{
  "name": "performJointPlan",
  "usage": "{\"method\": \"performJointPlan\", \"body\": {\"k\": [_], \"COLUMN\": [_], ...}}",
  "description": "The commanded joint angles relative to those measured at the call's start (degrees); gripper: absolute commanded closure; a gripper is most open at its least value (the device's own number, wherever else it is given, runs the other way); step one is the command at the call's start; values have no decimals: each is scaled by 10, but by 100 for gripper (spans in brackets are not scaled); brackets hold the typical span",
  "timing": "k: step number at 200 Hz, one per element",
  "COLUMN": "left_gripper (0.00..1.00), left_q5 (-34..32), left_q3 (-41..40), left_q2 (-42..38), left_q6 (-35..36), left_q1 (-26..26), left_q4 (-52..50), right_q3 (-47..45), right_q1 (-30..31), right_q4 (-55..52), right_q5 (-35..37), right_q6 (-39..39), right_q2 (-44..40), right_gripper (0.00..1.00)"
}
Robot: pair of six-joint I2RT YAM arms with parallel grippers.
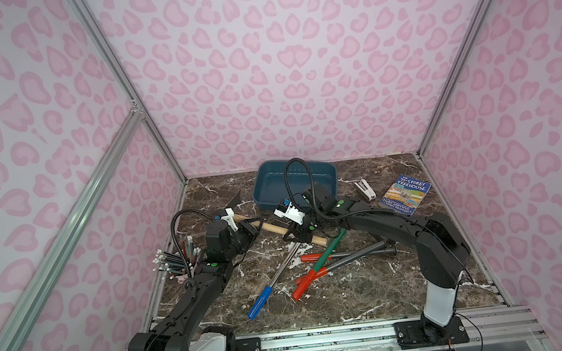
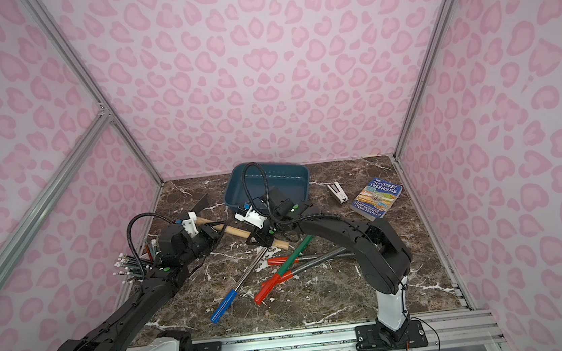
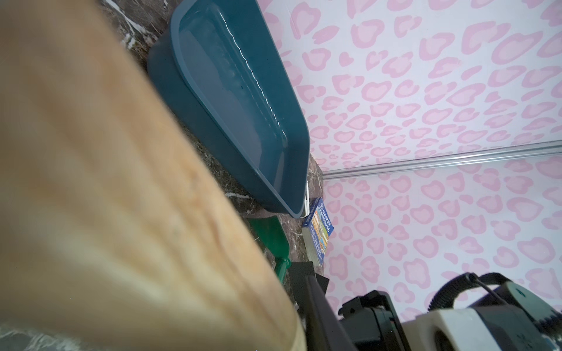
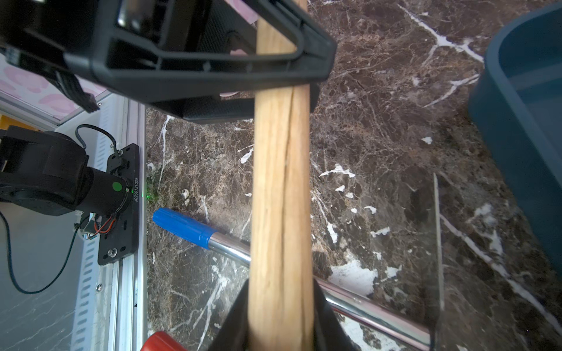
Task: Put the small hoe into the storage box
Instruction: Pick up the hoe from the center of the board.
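The small hoe has a pale wooden handle point(image 1: 274, 227) and a black blade point(image 1: 234, 199) that points toward the back left; both top views show it. My left gripper point(image 1: 253, 226) is shut on the handle near the blade end. My right gripper point(image 1: 295, 233) is shut on it nearer the free end. In the right wrist view the handle point(image 4: 281, 182) runs between the black fingers point(image 4: 325, 319) and crosses over a chrome shaft. The left wrist view is mostly filled by the blurred handle point(image 3: 121, 197). The teal storage box point(image 1: 264, 195) stands just behind the right gripper, with nothing inside.
A pink cup of pencils point(image 1: 175, 260) stands beside the left arm. Tools with blue point(image 1: 260, 301), red point(image 1: 304, 283) and green point(image 1: 332, 248) handles lie crossed in front of the hoe. A stapler point(image 1: 365, 189) and a book point(image 1: 406, 194) lie at the back right.
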Motion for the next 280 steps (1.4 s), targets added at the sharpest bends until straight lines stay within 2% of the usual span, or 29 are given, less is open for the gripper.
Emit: {"method": "performJointPlan", "body": {"k": [1,18,45,72,97,157,239,280], "left_gripper": [79,82,95,95,95,95,95,95], "left_q5": [-10,-11,-19,-25,-26,-32,-34,-28], "left_q3": [7,7,10,16,18,26,42,51], "left_q2": [-1,-3,-10,-14,-16,-24,-11,-8], "left_q6": [1,-1,-8,-11,-19,-31,-25,-19], "left_q1": [1,1,1,1,1,1,4,8], "left_q4": [30,29,27,21,26,31,34,30], "right_q3": [11,12,7,7,5,-19,-79,-77], "right_q1": [0,0,0,0,-1,-17,-88,-114], "right_q4": [25,21,22,21,23,55,120,130], "right_q5": [-28,-24,-16,-14,-15,-6,52,79], "right_q6": [-16,-18,-21,-21,-17,6,102,124], "right_q2": [4,5,1,0,-1,-28,-80,-80], "right_gripper": [92,89,82,76,60,47,45,44]}}
